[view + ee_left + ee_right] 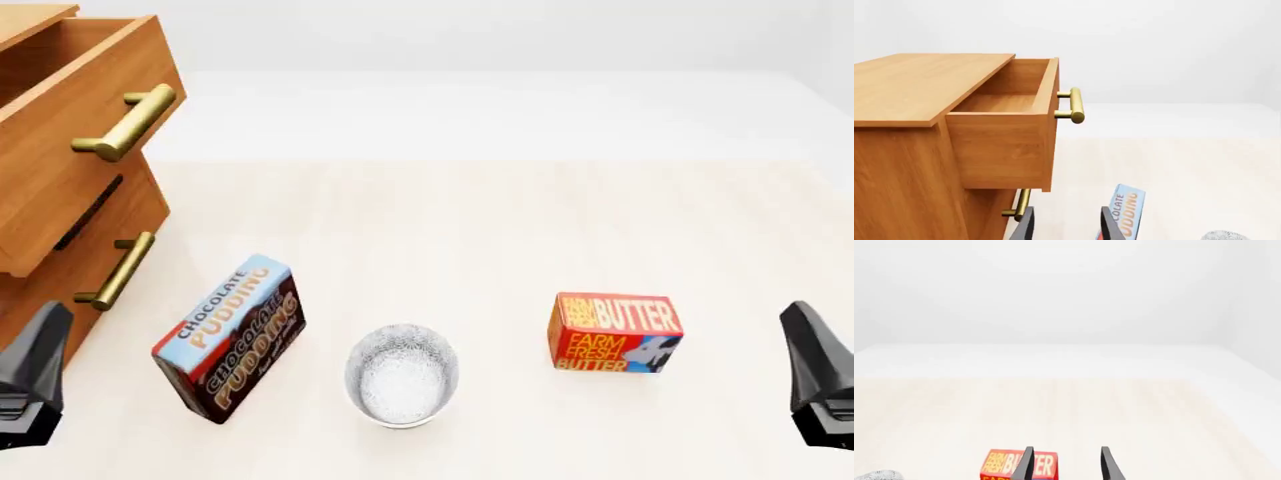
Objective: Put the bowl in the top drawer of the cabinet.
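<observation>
Pale wooden desk (467, 230): my left hand (1066, 227) and right hand (1066, 465) hover low, fingers parted, empty; round patterned bowl (402, 374) sits between; top drawer (74, 110) open.

Pale wooden table (507, 230), plain white wall (507, 35), soft even light
</observation>
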